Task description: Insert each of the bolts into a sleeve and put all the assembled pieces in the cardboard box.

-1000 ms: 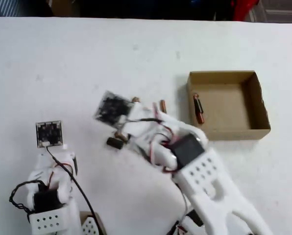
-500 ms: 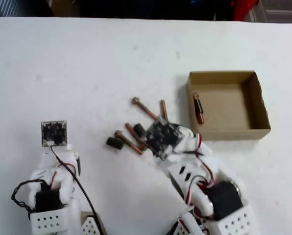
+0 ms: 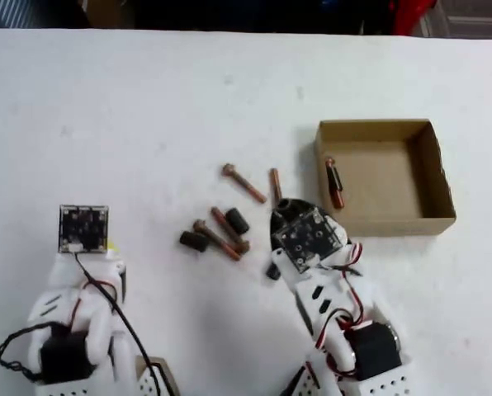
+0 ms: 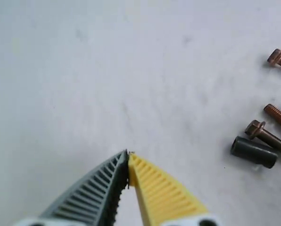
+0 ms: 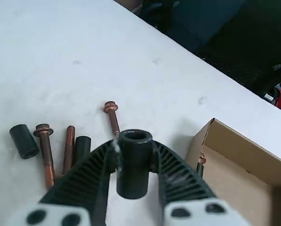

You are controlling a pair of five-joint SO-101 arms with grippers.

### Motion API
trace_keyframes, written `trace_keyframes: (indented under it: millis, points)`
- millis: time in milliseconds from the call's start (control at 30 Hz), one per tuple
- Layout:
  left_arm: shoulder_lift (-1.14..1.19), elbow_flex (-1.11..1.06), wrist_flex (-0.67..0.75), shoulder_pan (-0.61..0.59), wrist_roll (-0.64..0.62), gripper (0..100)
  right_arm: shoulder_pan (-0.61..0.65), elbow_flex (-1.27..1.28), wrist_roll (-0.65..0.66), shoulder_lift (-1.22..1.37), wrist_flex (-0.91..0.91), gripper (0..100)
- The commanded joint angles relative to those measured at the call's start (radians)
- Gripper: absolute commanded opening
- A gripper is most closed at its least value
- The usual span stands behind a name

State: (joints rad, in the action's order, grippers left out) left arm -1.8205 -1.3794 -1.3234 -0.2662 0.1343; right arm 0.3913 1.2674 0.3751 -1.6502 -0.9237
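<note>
My right gripper (image 5: 134,148) is shut on an upright black sleeve (image 5: 133,162), held above the table between the loose parts and the cardboard box (image 5: 239,160). From above, that sleeve (image 3: 286,208) shows just ahead of the right wrist. Three copper bolts (image 3: 244,182) (image 3: 275,183) (image 3: 217,239) and another bolt (image 3: 228,227) lie loose with three more black sleeves (image 3: 194,241) (image 3: 236,220). One assembled piece (image 3: 334,183) lies inside the box (image 3: 432,173). My left gripper (image 4: 128,157) is shut and empty, low over bare table, left of the nearest sleeve (image 4: 253,151).
The box stands at the right of the white table (image 3: 147,107). The left arm (image 3: 73,330) and right arm (image 3: 345,330) sit at the near edge. Open table lies at the far side and left.
The right arm has drawn back from over the bolts toward the near edge and now points nearer the box. The left arm has shifted slightly.
</note>
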Motion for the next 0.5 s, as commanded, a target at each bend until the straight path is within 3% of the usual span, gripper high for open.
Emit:
trace_keyframes:
  millis: [0,267,467]
  points:
    - [-0.001,0.114,-0.037,0.012,0.011,2,-0.008,0.02,-0.094,-0.058,0.044,1.6]
    - [0.01,0.19,-0.061,0.012,0.058,2,-0.01,0.097,-0.115,-0.156,0.044,1.6]
    - [0.249,0.285,-0.041,0.013,0.052,2,-0.01,0.112,-0.115,-0.15,0.045,1.6]
